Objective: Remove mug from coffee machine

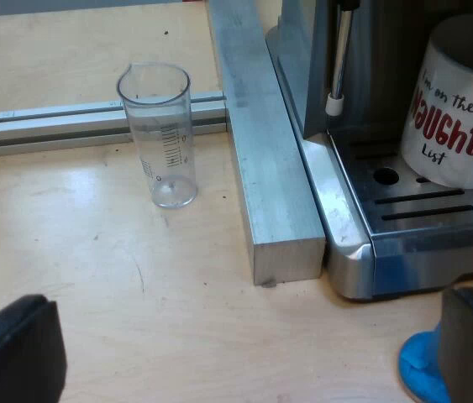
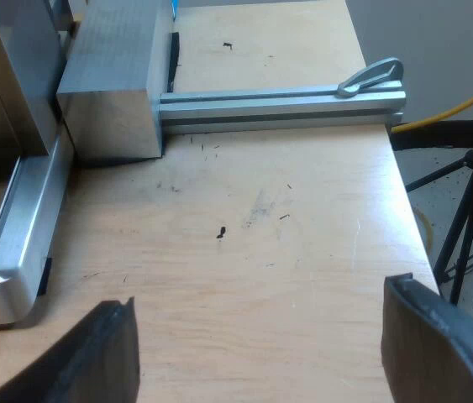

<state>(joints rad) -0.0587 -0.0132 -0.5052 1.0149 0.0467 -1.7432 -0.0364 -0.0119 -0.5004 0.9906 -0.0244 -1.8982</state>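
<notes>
A white mug (image 1: 459, 109) with red "Naughty List" lettering stands on the slotted drip tray (image 1: 412, 206) of the espresso machine (image 1: 362, 126), beside its steam wand (image 1: 337, 75). My left gripper (image 1: 244, 353) hovers open above the wooden table, a short way off from the machine's corner, with nothing between its fingers. Over bare table beside the machine's base (image 2: 18, 243), my right gripper (image 2: 257, 353) is open too and holds nothing.
A clear measuring glass (image 1: 160, 134) stands upright on the table near a metal block (image 1: 261, 159) that lies against the machine. A blue tamper (image 1: 421, 369) sits by one left finger. Aluminium rails (image 2: 278, 105) cross the table; a tripod (image 2: 471, 210) stands past its edge.
</notes>
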